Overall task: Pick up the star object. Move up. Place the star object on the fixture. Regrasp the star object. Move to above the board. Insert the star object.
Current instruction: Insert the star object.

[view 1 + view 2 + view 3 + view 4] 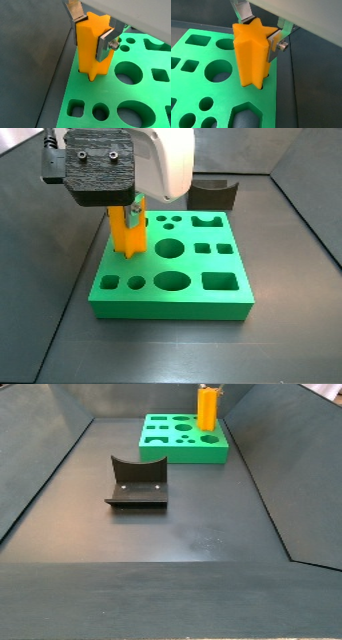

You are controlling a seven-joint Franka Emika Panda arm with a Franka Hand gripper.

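Observation:
The star object is a long orange prism standing upright, and my gripper is shut on its upper part, one silver finger on each side. Both wrist views show this grip, with the star object between the plates of the gripper. Its lower end meets the green board near one edge, over a cutout that it mostly hides; how deep it sits I cannot tell. In both side views the star object rises from the board under the gripper. The dark fixture stands bare on the floor, apart from the board.
The board carries round holes, square holes and a hexagon hole beside the star object. Dark sloping walls enclose the grey floor on all sides.

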